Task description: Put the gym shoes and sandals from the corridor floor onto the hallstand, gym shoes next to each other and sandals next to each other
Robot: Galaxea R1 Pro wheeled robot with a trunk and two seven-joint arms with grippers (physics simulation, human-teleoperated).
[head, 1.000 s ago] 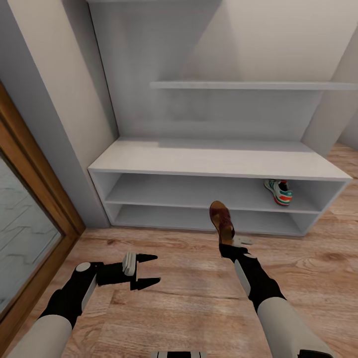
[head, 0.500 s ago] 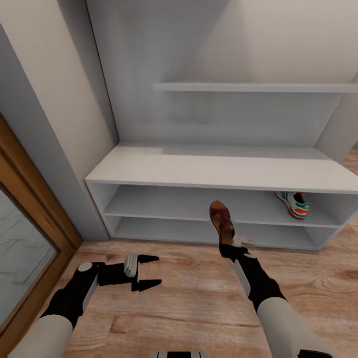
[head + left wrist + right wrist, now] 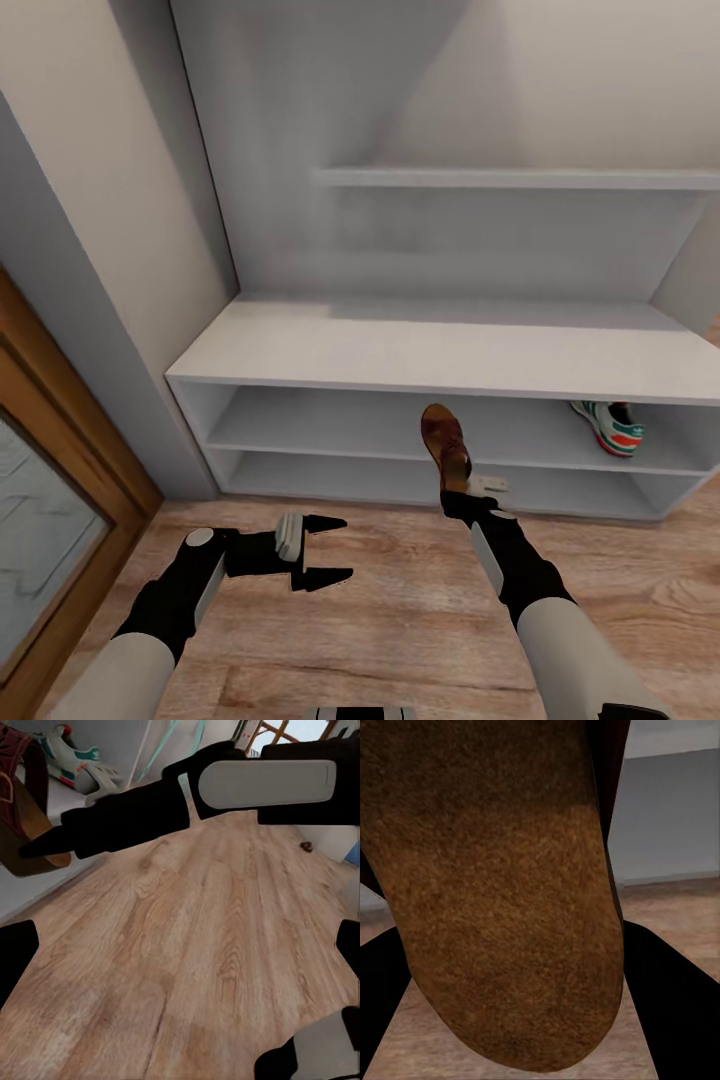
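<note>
Left tool moved right, one sandal, one gym shoe

Black arms, white forearm shells

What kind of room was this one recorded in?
Most likely a home entry corridor. A low pale shoe rack with open shelves stands against the wall, one sneaker on its upper shelf; the floor is wood plank, and a wood-framed glass door sits to the left.
</note>
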